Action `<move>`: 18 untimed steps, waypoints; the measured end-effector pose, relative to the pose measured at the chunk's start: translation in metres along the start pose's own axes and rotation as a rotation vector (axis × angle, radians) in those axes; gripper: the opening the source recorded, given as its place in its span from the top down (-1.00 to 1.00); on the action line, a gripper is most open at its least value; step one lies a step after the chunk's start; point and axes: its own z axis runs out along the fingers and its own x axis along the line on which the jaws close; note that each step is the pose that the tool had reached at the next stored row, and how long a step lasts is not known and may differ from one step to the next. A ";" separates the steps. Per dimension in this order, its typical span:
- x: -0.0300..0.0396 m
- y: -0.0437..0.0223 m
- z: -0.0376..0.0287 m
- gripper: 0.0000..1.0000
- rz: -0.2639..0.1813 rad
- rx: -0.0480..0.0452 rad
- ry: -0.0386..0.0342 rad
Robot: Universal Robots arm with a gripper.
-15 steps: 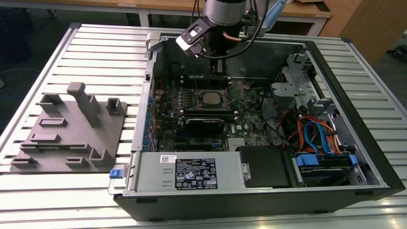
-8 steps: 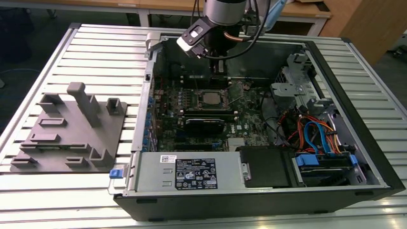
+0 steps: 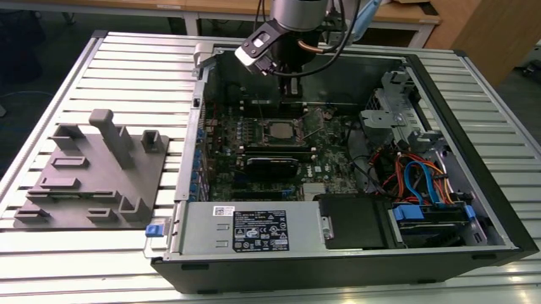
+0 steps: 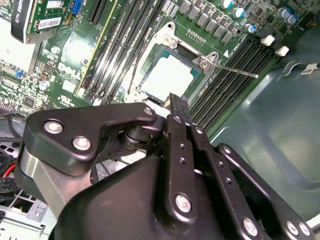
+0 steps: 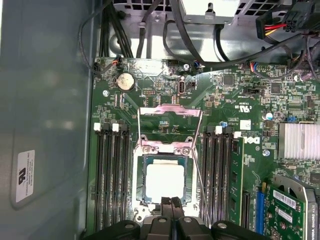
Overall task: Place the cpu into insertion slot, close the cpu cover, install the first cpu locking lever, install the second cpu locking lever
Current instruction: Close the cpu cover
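The cpu (image 5: 164, 182) lies flat in the insertion slot (image 5: 141, 172) on the green board, its silvery top bare; it is also seen at the board's middle (image 3: 278, 130) and past the fingers (image 4: 167, 75). The cpu cover (image 5: 170, 111) looks swung back beyond the socket, its thin frame open. One thin locking lever (image 5: 200, 190) (image 4: 235, 71) sticks out beside the socket, unlatched. My gripper (image 5: 170, 201) (image 4: 177, 102) (image 3: 292, 94) hovers over the chip's near edge, fingers shut together with nothing between them.
The open computer case (image 3: 473, 114) sits on a slatted table. Memory slots (image 5: 110, 175) flank the socket. A card (image 5: 295, 210) and the case wall (image 5: 45, 100) lie close by. A grey fixture (image 3: 93, 171) stands at the exterior view's left, and cables (image 3: 414, 177) at its right.
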 end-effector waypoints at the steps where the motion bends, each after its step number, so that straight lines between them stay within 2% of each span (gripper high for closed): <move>1: 0.0000 0.0000 0.0000 0.80 0.000 0.0000 0.0001; 3: -0.0001 0.0028 -0.0002 0.80 0.000 0.0001 -0.0002; 18: -0.0002 0.0081 -0.0001 0.80 0.000 0.0001 -0.0001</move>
